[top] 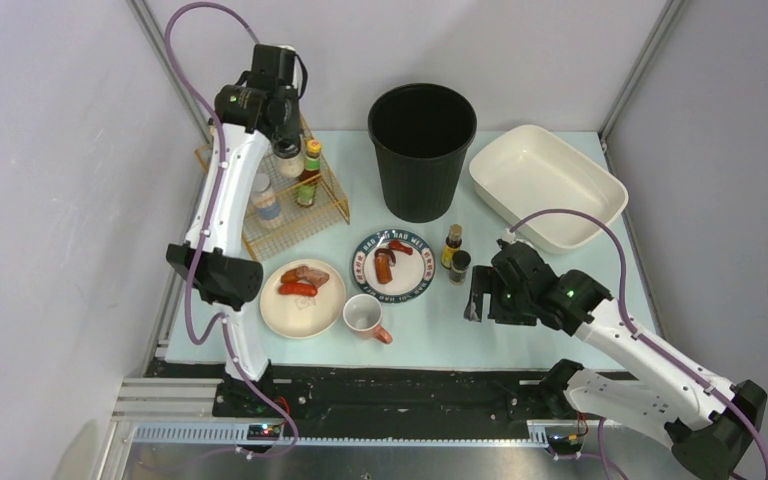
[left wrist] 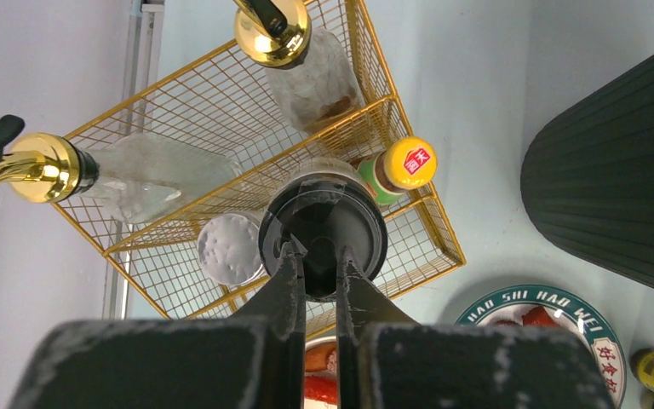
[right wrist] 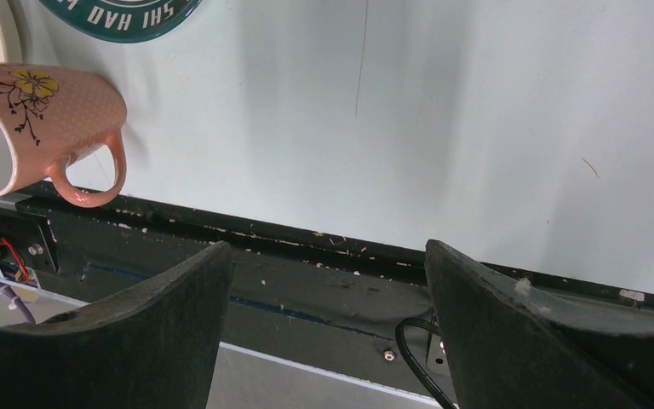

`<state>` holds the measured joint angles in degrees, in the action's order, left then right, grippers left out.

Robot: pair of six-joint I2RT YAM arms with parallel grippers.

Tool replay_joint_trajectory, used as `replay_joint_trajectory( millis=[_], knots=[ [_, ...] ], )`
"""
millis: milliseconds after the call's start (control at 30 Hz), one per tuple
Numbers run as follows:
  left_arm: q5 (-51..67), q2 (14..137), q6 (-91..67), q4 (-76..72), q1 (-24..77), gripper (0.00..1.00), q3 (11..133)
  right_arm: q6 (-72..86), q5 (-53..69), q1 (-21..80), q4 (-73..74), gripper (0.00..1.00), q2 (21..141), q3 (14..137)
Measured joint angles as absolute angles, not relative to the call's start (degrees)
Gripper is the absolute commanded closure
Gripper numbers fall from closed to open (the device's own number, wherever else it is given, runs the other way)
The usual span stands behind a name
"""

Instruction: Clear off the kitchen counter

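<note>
The pale green kitchen counter (top: 430, 325) holds a green-rimmed plate (top: 407, 283) with sausage pieces, a cream plate (top: 305, 310) with food, a pink mug (top: 365, 317) and two small bottles (top: 452, 245). My left gripper (top: 285, 130) is shut on the centre knob of a black-lidded jar (left wrist: 324, 213) over the gold wire rack (top: 290, 225). Whether the jar rests on the rack floor I cannot tell. My right gripper (top: 480, 295) is open and empty, low over the counter near its black front rail (right wrist: 306, 256). The mug (right wrist: 43, 119) lies to its left.
A black bin (top: 422, 150) stands at the back centre, and a white basin (top: 550, 185) at the back right. The rack (left wrist: 221, 119) holds two gold-spouted glass bottles (left wrist: 306, 68), a yellow-capped bottle (left wrist: 409, 162) and a white-lidded jar (left wrist: 230, 247).
</note>
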<state>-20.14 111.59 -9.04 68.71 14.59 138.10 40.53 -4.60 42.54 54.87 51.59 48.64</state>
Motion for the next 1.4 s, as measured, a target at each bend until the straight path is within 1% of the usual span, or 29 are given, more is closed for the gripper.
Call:
replay_joint_trajectory(
  millis=[133,367,700,1233,1400],
  knots=[
    [-19.7,111.6,-9.1,68.3,14.6,1.00,136.9,40.6,-4.6,42.7,54.9,0.14,51.6,48.6],
    [-20.4,111.6,-9.1,68.2,14.4,1.00,130.5,40.7,-4.6,43.3,54.8,0.14,51.6,48.6],
    [-20.8,111.5,-10.1,65.4,12.0,1.00,125.2,41.6,-4.7,44.2,55.0,0.14,51.4,48.6],
    [-20.5,109.6,-11.2,54.3,10.4,1.00,109.7,43.0,-5.3,46.3,55.0,0.14,51.4,48.6],
    [-20.6,108.7,-11.8,51.4,10.3,1.00,106.7,43.1,-5.5,46.8,55.0,0.13,51.4,48.2]
  ],
)
